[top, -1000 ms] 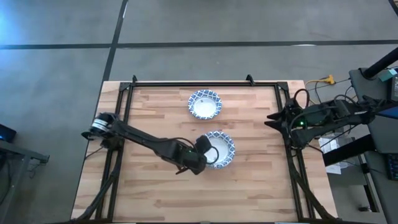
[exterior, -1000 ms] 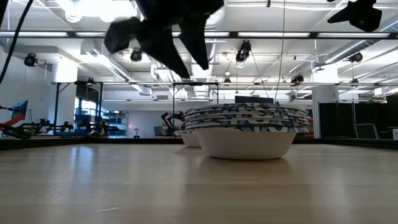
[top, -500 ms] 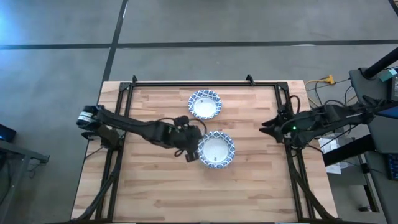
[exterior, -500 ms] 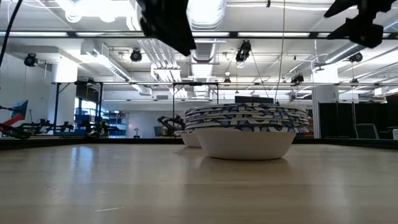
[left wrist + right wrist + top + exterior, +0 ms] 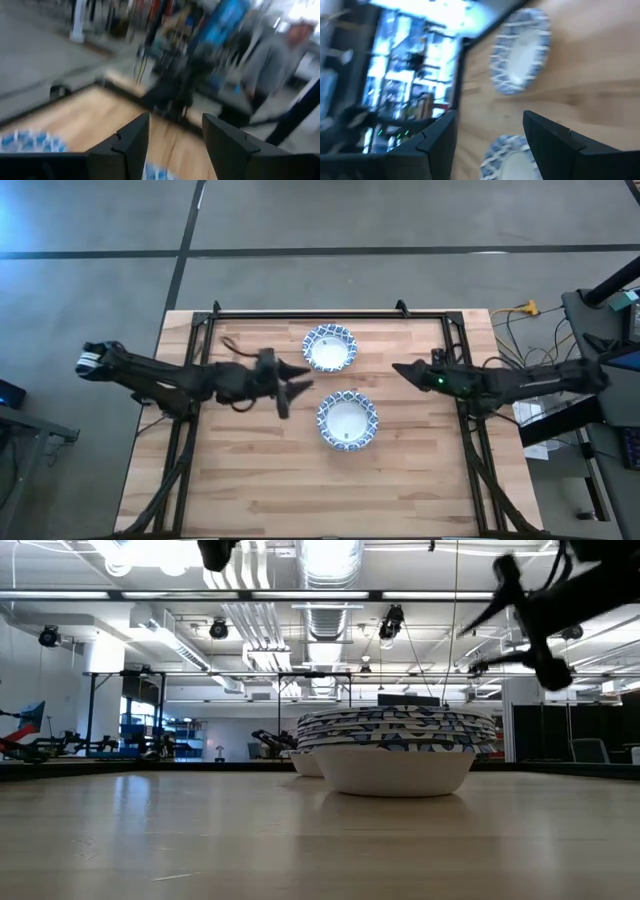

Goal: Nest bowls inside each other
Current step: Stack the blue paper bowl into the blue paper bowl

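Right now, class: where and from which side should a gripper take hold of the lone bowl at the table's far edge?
Grip the lone bowl by its scalloped rim, coming from above: it sits upright and shallow, apart from the stack, so one finger inside, one outside, probably suits.

Only the bowl stack and single bowl interrupt the bare table.

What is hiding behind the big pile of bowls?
In the low view, another bowl peeks out behind the stack of bowls, mostly covered by it. From above it sits alone, apart from the stack, farther back on the table. Both look empty on top.
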`<state>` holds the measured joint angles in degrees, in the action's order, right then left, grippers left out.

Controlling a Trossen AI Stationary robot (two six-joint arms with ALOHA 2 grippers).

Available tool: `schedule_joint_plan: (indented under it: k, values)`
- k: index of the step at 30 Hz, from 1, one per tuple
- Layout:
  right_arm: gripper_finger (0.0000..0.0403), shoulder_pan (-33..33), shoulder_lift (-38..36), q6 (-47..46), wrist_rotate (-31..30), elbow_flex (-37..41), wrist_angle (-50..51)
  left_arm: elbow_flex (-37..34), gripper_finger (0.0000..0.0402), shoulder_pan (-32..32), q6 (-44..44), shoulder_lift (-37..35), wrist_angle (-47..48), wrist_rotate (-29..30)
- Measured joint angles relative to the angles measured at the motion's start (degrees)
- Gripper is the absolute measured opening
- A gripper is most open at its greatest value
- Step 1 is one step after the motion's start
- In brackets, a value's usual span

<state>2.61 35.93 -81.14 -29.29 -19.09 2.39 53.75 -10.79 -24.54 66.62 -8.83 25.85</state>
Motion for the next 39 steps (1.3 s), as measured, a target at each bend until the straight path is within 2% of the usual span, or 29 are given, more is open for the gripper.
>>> schedule_joint_plan:
  k: [3, 8, 13, 18, 22, 28, 35, 39]
  values:
    - [0.0219, -9.24, 2.89, -3.23, 9.65, 1.63, -0.15, -5.02, 0.0168, 1.01, 1.81, -4.64, -7.44, 0.06]
    - [0.0219, -22.6, 11.64, -2.11, 25.1, 1.32, -7.22, -10.4, 0.0168, 1.47, 0.93, -10.86, -8.21, 0.09]
    - [0.0219, -28.3, 24.48, 2.81, 29.95, -4.98, -12.39, -13.7, 0.0168, 1.47, 0.84, -14.0, -8.23, 0.0]
    - [0.0219, -29.27, 39.83, 5.63, 35.58, -13.52, -12.22, -14.42, 0.0168, 1.43, 0.82, -14.87, -8.47, -0.04]
    - [0.0219, -29.35, 49.37, 5.69, 36.02, -18.42, -12.05, -14.59, 0.0168, 1.43, -1.29, -15.14, -8.66, -0.44]
    - [0.0219, -29.97, 58.87, 6.21, 37.18, -23.76, -12.08, -14.79, 0.0168, 1.41, -3.79, -15.29, -8.65, -5.78]
    - [0.0218, -31.3, 66.08, 4.67, 36.84, -27.16, -12.13, -14.79, 0.0168, 1.36, -7.75, -15.2, -8.65, -7.65]
    - [0.0191, -31.52, 67.69, 6.0, 36.77, -28.38, -13.54, -14.81, 0.0168, 1.38, -8.1, -15.2, -8.65, -7.86]
